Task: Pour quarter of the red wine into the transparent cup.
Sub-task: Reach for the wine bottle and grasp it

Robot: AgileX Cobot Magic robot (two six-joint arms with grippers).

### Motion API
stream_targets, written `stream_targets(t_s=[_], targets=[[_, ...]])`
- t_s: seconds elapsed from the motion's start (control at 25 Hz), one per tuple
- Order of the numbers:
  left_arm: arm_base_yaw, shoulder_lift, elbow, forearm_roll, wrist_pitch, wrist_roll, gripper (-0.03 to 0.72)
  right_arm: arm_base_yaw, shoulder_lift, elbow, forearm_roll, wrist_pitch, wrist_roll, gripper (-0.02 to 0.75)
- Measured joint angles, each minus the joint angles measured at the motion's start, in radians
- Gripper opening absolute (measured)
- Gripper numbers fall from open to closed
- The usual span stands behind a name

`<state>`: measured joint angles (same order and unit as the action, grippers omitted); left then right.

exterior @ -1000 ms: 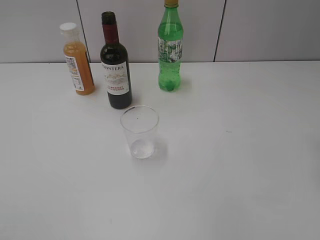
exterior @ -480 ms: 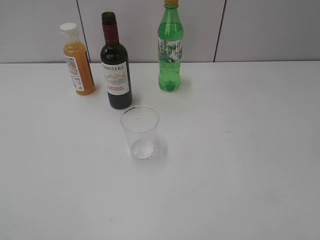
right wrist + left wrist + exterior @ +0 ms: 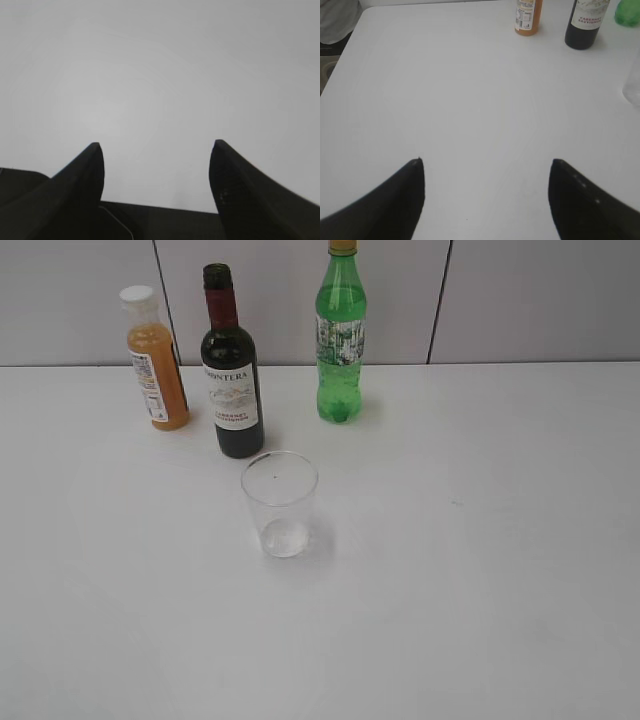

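Clear transparent cup (image 3: 279,503) stands empty before red wine (image 3: 231,365).

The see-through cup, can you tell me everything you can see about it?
The transparent cup is a small clear tumbler that looks like plastic, wider at its rim and narrower at its base. It stands upright on the white table and looks empty. It sits just in front of the red wine bottle, with a gap between them. Nothing touches it but the table. In the left wrist view only its edge shows at the right border.
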<state>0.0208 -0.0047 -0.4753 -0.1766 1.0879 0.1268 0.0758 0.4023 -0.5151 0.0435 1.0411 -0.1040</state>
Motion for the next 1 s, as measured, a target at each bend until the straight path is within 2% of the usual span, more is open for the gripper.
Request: stream_targets(t_s=[0.68, 1.0], targets=[[0.0, 0.0, 0.0, -0.001, 0.0, 0.0, 0.589, 0.0, -0.381, 0.007, 0.001, -0.004, -0.002, 0.533], [0.0, 0.0, 0.0, 0.0, 0.0, 0.0, 0.589, 0.0, -0.407, 0.008, 0.002, -0.004, -0.002, 0.533]])
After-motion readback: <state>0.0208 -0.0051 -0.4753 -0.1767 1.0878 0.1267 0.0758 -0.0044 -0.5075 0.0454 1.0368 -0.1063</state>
